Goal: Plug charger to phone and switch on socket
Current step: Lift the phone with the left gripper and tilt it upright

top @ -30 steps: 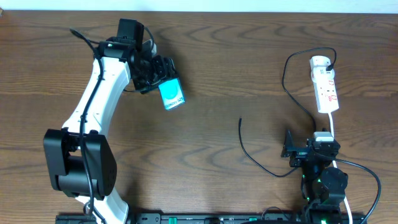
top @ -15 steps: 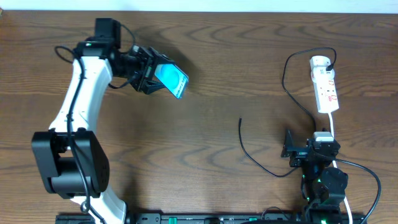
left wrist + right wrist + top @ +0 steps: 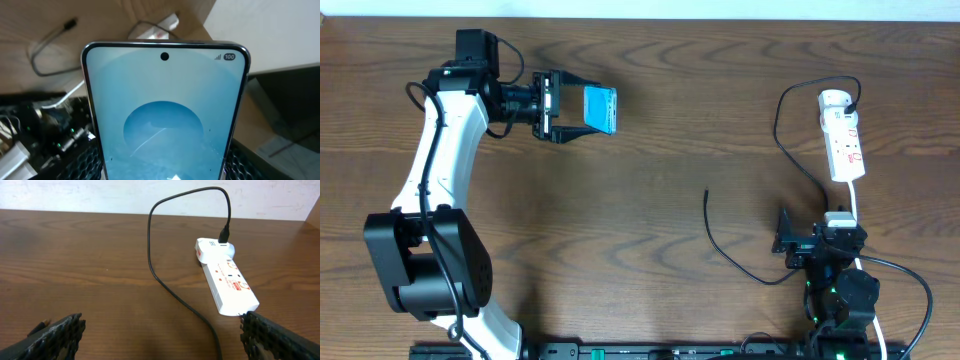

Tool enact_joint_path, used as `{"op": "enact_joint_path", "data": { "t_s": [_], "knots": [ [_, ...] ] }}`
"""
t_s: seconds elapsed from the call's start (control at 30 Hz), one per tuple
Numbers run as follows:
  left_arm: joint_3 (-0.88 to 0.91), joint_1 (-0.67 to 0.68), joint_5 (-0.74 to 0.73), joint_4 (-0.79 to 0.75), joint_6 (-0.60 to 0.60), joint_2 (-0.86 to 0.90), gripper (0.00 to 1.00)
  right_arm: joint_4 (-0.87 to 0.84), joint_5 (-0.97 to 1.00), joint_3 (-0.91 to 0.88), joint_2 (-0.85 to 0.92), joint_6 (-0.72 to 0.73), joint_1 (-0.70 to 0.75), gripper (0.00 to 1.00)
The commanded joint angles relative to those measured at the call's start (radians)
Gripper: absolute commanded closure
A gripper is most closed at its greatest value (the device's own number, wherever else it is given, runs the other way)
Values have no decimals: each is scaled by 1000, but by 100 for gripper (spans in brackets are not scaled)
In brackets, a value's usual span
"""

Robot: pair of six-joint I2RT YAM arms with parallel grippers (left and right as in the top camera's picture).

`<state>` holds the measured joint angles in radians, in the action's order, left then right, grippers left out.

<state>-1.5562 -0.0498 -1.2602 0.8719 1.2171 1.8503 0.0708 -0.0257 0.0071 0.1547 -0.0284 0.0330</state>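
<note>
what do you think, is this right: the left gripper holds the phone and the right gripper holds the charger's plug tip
Not quite. The left gripper does hold the phone, but the right gripper is open and holds nothing. The charger's plug tip lies free on the table, apart from that gripper. The overhead view shows it.

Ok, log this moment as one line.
left tool: holding phone | right tool: open, empty | charger: tip free, not in phone | socket: untouched
</note>
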Motion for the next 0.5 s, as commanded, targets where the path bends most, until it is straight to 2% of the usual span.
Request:
{"op": "enact_joint_path", "data": {
  "t_s": [0.0, 0.2, 0.47],
  "knots": [
    [-2, -2, -122, 2, 35, -27, 93, 5, 5, -2, -6, 17, -8, 1],
    [-2, -2, -192, 2, 38, -27, 93, 5, 5, -2, -6, 16, -8, 1],
    [-2, -2, -195, 2, 38, -27, 93, 5, 5, -2, -6, 17, -8, 1]
  ]
}}
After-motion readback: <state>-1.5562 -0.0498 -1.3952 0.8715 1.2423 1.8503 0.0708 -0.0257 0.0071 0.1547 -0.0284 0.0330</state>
